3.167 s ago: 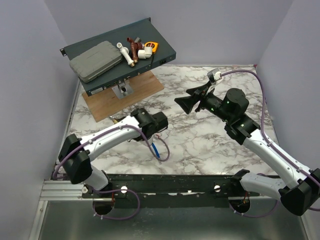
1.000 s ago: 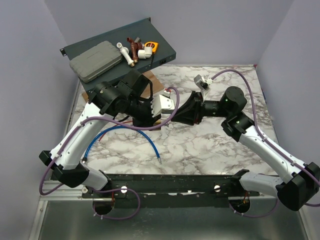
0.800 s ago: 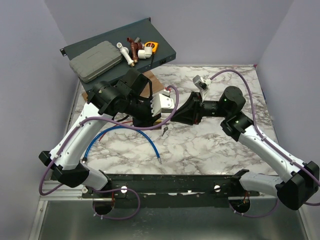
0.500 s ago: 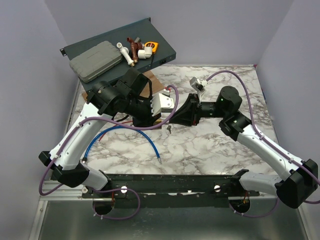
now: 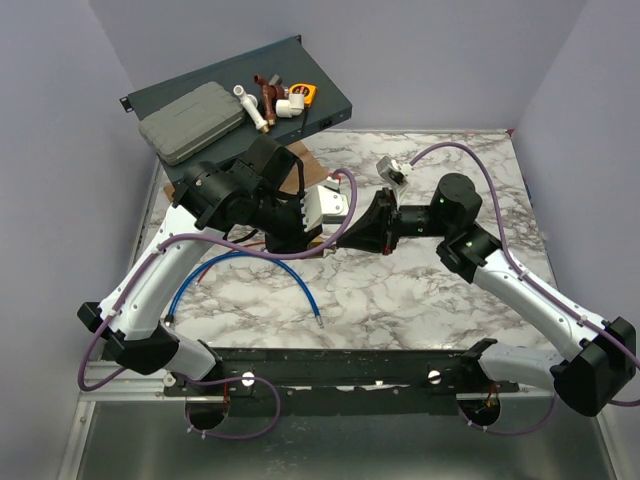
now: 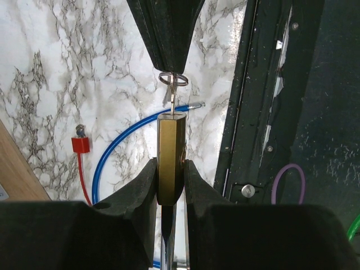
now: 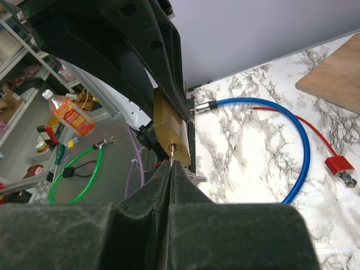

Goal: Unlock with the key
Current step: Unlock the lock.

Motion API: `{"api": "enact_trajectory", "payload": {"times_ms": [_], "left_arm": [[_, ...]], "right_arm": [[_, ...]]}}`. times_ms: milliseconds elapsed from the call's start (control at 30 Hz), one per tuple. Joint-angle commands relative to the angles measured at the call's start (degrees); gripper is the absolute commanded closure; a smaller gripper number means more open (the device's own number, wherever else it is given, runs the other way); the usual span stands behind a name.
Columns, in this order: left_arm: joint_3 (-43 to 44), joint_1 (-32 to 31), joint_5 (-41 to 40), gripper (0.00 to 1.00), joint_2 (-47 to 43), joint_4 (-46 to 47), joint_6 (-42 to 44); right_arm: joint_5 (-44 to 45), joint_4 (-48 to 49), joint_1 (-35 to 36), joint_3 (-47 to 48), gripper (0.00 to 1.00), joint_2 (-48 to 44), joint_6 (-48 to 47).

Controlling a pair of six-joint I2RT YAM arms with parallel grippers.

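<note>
The brass padlock [image 6: 170, 157] is clamped between the pads of my left gripper [image 6: 170, 166], held up above the table with its keyhole end [image 7: 171, 147] facing the right arm. The key [image 6: 171, 100] is a thin silver blade with a small ring [image 6: 172, 79], and its tip sits in the keyhole. My right gripper [image 7: 170, 164] is shut on the key's head, in line with the padlock. In the top view the two grippers meet nose to nose, left [image 5: 318, 232] and right [image 5: 352, 238], over the middle of the marble table.
A blue cable [image 5: 290, 275] curves across the marble below the grippers, with a small red lock [image 6: 80, 144] on a red wire beside it. A wooden board [image 5: 250, 195] lies at the back left under a dark tray [image 5: 330, 100] holding a grey case [image 5: 190, 122] and pipe fittings.
My right gripper has edged left toward the padlock and closed its jaws on the key. The left arm has lifted the padlock and turned it.
</note>
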Motion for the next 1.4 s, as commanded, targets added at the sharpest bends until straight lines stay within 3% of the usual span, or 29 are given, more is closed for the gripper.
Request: {"api": "enact_trajectory", "payload": {"times_ms": [0, 400, 667, 967, 1133, 1367], "left_arm": [[2.7, 0.07, 1.78, 1.0, -0.14, 1.92, -0.46], [2.86, 0.07, 3.04, 1.0, 0.16, 1.95, -0.54], [-0.35, 1.21, 13.01, 1.0, -0.72, 2.7, -1.84], [3.45, 7.02, 20.17, 1.0, -0.62, 3.82, -4.08], [1.49, 7.02, 19.43, 1.0, -1.05, 3.53, -3.79], [-0.2, 7.02, 18.97, 1.0, -1.82, 2.47, -2.67]], "right_arm": [[-0.83, -0.17, 0.35, 0.81, 0.97, 0.36, -0.48], [-1.04, 3.9, 1.61, -0.67, 0.99, 0.16, 0.42], [2.73, 2.16, 6.56, 0.52, 0.99, 0.19, -2.32], [6.16, 0.18, 7.38, 0.68, 0.99, -1.19, -4.49], [10.58, -5.78, 7.38, 4.45, 0.75, -3.12, -8.83], [14.4, -8.6, 7.3, 6.53, 0.63, -4.32, -10.09]]}}
